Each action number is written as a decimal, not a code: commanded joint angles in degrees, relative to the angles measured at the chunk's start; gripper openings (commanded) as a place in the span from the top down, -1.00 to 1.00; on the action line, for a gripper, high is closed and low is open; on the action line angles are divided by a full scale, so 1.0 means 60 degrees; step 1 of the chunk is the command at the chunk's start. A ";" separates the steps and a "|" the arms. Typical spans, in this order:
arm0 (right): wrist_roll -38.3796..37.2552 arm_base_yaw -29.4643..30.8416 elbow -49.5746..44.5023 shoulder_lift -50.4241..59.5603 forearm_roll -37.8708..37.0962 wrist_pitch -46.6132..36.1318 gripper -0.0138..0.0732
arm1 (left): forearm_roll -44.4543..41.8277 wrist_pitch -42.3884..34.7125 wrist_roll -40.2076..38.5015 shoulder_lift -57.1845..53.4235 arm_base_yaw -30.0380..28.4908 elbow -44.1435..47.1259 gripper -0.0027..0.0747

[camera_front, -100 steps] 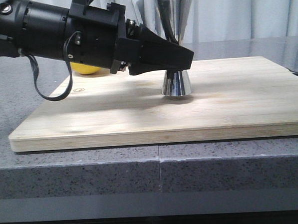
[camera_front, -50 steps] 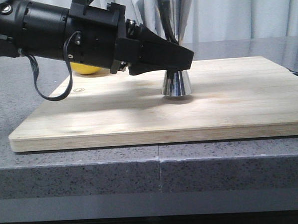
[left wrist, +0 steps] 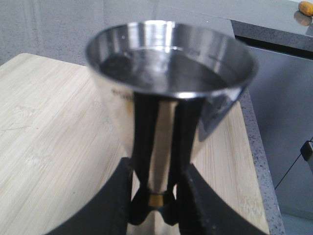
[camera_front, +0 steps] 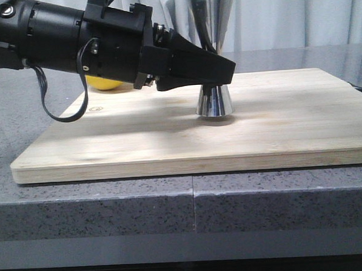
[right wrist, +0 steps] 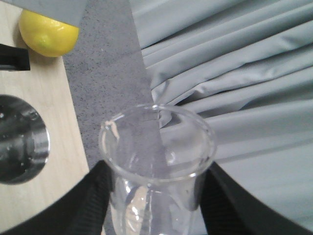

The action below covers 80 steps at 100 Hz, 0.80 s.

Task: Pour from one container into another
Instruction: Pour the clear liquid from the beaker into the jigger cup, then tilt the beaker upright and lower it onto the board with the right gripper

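Note:
The steel hourglass jigger (camera_front: 214, 100) stands upright on the wooden board (camera_front: 169, 142). My left gripper (camera_front: 223, 69) reaches in from the left and is shut on its waist. In the left wrist view the black fingers (left wrist: 111, 205) flank the gold band, and the jigger (left wrist: 171, 83) has a dark, glossy inside in its upper cup. The right gripper (right wrist: 157, 196) is shut on the clear glass beaker (right wrist: 156, 142). It holds the beaker in the air beside the jigger's rim (right wrist: 22, 142), partly over the grey counter. I cannot tell what the beaker holds. The right arm is out of the front view.
A yellow lemon (camera_front: 104, 83) lies on the board behind my left arm, also seen as a lemon (right wrist: 49, 32) in the right wrist view. Grey stone counter (camera_front: 172, 203) surrounds the board. Grey curtains (right wrist: 234, 73) hang behind.

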<state>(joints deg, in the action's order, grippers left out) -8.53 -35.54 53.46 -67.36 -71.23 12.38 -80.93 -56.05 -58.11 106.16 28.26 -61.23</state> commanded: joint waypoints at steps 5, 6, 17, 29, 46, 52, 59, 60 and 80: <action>-0.0016 -0.0041 0.0371 0.0304 0.0914 0.0105 0.01 | 0.0272 -0.0501 -0.0090 -0.0558 -0.0015 -0.0306 0.99; -0.0016 -0.0041 0.0371 0.0304 0.0986 0.0105 0.01 | 0.0272 -0.0501 -0.0090 -0.0558 -0.0015 -0.0306 0.99; -0.0016 -0.0023 0.0371 0.0304 0.1577 0.0105 0.01 | 0.0272 -0.0501 -0.0090 -0.0558 -0.0015 -0.0306 0.99; -0.0016 -0.0023 0.0371 0.0304 0.2157 0.0309 0.01 | 0.0272 -0.0501 -0.0090 -0.0558 -0.0015 -0.0306 0.99; -0.0030 0.0483 0.0371 0.0304 0.2916 -0.0047 0.01 | 0.0272 -0.0501 -0.0090 -0.0558 -0.0015 -0.0306 0.99; -0.0030 0.0916 0.0371 0.0287 0.3246 -0.0307 0.01 | 0.0272 -0.0501 -0.0090 -0.0558 -0.0015 -0.0306 0.99; -0.0030 0.1502 0.0371 0.0235 0.3746 -0.0720 0.01 | 0.0272 -0.0520 -0.0090 -0.0558 -0.0015 -0.0306 0.99; -0.0030 0.1562 0.0371 0.0223 0.3851 -0.0814 0.01 | 0.0272 -0.0520 -0.0090 -0.0558 -0.0015 -0.0306 0.99; -0.0030 0.3214 0.0371 -0.0226 0.5666 -0.2641 0.01 | 0.0272 -0.0593 -0.0090 -0.0558 -0.0015 -0.0306 0.99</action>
<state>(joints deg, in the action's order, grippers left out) -8.53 -19.72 53.46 -68.61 -41.40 4.62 -80.93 -56.05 -58.11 106.16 28.26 -61.23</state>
